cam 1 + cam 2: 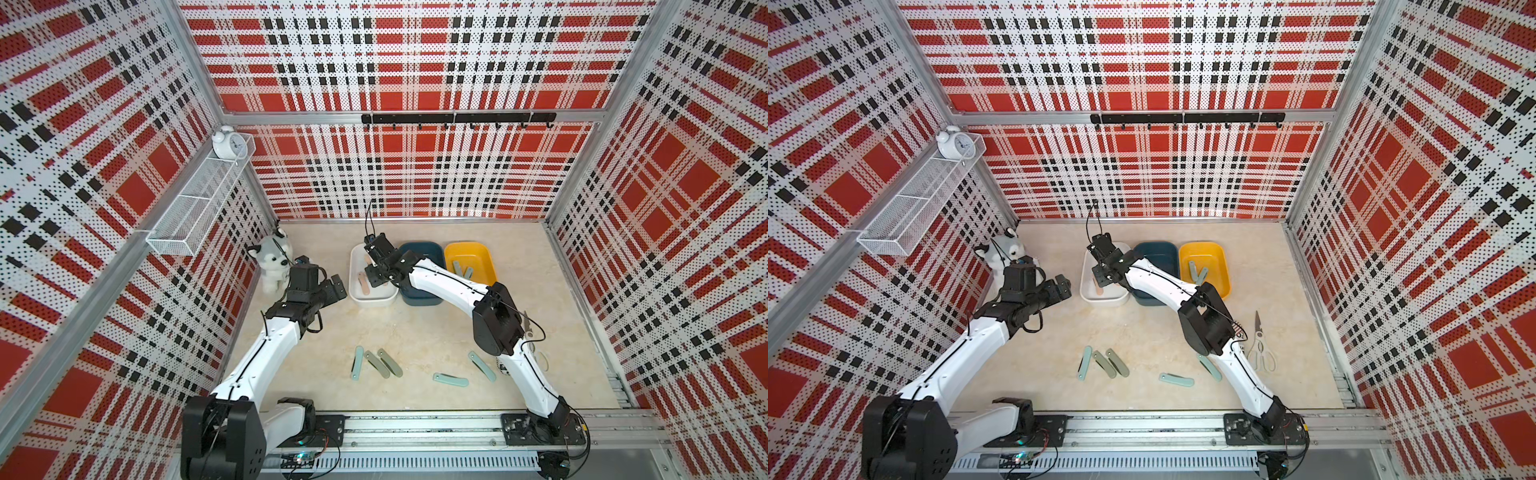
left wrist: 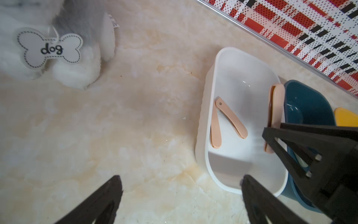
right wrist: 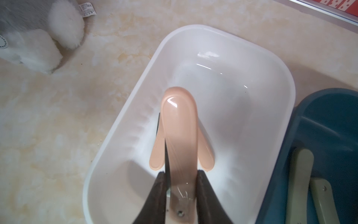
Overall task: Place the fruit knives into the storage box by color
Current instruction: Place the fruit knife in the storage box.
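My right gripper (image 3: 181,174) is shut on a pale pink fruit knife (image 3: 180,126) and holds it just above the white storage box (image 3: 120,124); in a top view the gripper (image 1: 374,276) hangs over that box (image 1: 374,301). Two more pink knives (image 2: 216,128) (image 2: 232,120) lie close together inside. A dark blue box (image 1: 419,251) and a yellow box (image 1: 469,251) stand beside it, each holding greenish knives (image 3: 300,174) (image 1: 459,268). Several teal and sage knives (image 1: 356,363) (image 1: 390,362) (image 1: 450,379) lie loose on the near table. My left gripper (image 1: 336,286) (image 2: 180,178) is open and empty, left of the white box.
A plush dog (image 1: 272,259) sits at the back left, close to my left arm. Metal scissors (image 1: 1260,345) lie at the right, beside my right arm. A wire basket (image 1: 195,203) with a clock hangs on the left wall.
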